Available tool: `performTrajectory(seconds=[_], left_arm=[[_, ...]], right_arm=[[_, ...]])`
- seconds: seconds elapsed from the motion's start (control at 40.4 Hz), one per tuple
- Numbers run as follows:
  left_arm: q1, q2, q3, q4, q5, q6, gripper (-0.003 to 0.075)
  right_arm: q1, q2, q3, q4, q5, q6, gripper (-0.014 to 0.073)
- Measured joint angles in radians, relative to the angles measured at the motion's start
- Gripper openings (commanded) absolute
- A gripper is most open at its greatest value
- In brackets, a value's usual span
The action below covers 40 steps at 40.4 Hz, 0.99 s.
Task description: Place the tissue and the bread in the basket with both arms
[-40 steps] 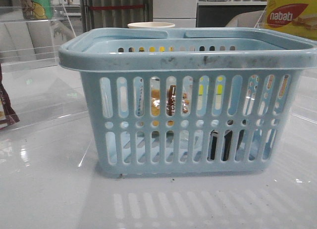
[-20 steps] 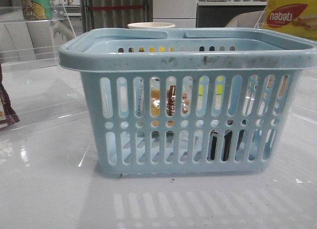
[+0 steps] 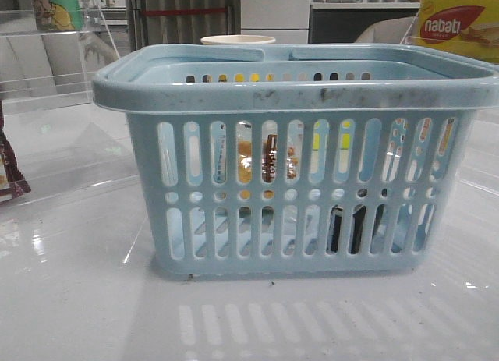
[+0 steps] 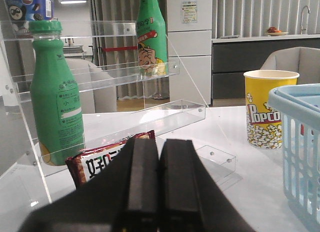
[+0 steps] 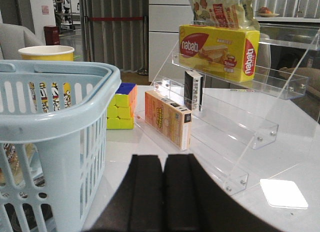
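The light blue basket [image 3: 296,96] stands in the middle of the table in the front view. Through its slots I see the bread [image 3: 269,160] in its clear wrapper, leaning inside at centre, and the tissue [image 3: 348,228] as a dark block on the basket floor at the right. The basket also shows in the left wrist view [image 4: 298,127] and in the right wrist view [image 5: 55,117]. My left gripper [image 4: 159,144] is shut and empty, left of the basket. My right gripper [image 5: 163,159] is shut and empty, right of the basket. Neither gripper shows in the front view.
A maroon snack packet [image 4: 107,159] lies before the left gripper under a clear shelf rack [image 4: 125,76] with green bottles [image 4: 55,96]. A popcorn cup [image 4: 269,109] stands behind the basket. On the right are a clear rack [image 5: 235,122], a nabati box [image 5: 217,46], an orange box [image 5: 167,119] and a cube [image 5: 121,106].
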Motion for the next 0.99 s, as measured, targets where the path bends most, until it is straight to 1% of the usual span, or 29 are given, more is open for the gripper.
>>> performTrajectory(seconds=[0.223, 0.989], left_arm=[[0.0, 0.0, 0.0, 0.0, 0.0, 0.0, 0.0092], [0.0, 0.0, 0.0, 0.0, 0.0, 0.0, 0.0092]], right_arm=[[-0.025, 0.0, 0.0, -0.002, 0.0, 0.0, 0.0057], [-0.025, 0.0, 0.0, -0.017, 0.0, 0.002, 0.0057]])
